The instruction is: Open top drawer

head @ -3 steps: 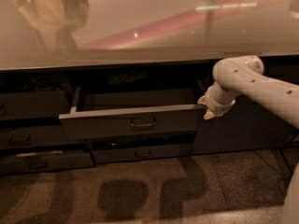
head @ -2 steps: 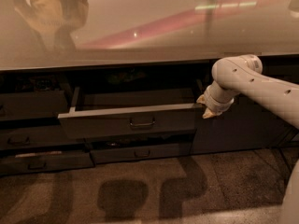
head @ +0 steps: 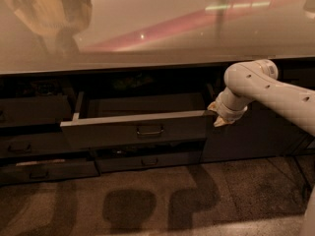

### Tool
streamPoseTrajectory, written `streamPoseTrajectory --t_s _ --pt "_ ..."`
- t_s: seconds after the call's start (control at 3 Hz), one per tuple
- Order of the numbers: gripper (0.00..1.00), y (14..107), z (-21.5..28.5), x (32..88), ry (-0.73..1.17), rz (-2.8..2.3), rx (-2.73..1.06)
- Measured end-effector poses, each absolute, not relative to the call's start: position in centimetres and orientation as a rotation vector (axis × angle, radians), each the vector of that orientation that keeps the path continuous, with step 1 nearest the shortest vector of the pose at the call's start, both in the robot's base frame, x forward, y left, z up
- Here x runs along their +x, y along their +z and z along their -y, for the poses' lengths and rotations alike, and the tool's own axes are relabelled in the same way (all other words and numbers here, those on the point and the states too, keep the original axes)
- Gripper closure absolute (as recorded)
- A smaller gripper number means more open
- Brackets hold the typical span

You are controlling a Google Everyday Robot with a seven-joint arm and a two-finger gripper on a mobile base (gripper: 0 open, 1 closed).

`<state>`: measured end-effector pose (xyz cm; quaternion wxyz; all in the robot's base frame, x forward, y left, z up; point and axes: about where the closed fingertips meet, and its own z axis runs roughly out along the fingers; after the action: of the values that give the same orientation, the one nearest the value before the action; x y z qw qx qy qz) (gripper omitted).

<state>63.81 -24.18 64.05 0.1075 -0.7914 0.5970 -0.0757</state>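
The top drawer is pulled out from under the pale counter. Its dark grey front carries a small centred rectangular handle, and the grey tray interior shows behind it. My white arm reaches in from the right. The gripper is at the drawer front's right end, at its top corner. Only the pale fingertips show past the wrist.
A glossy pale countertop spans the frame above. Narrower grey drawers sit at the left and below the open drawer. A plain dark cabinet front lies behind the arm. Brown carpet covers the floor in front.
The drawer front has slid slightly further out, toward the camera and left. The arm has stayed almost still at its right end.
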Motion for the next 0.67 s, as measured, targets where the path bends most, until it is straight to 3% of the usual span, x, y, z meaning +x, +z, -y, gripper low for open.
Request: streamPoseTrajectory --t_s 0.33,0.67 --pt "1.00 63.69 24.25 63.10 -0.218 -1.751 -2.334" --pt "0.81 63.69 24.25 63.10 -0.218 -1.751 -2.334"
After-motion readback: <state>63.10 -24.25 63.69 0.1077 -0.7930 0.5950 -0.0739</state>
